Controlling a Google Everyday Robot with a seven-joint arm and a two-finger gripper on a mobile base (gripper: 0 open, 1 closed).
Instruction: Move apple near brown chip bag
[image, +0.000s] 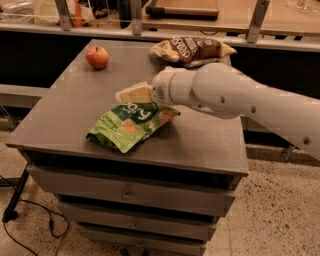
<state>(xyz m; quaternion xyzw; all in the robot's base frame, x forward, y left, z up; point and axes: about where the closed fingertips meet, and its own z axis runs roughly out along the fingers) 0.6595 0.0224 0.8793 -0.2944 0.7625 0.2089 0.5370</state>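
Camera view: gripper (123, 95) by green bag (122, 129), apple (97, 57) well beyond.

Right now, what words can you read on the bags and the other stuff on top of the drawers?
Green chip bag: white logo letters, blurred and partly hidden by the end effector at the bag's top edge; not readable.
Brown chip bag: white lettering, too blurred to read.
Apple: no text on it.

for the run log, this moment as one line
gripper: over table by green bag, short of apple | apple: far left, free | brown bag: far right, apart from apple | task: not done
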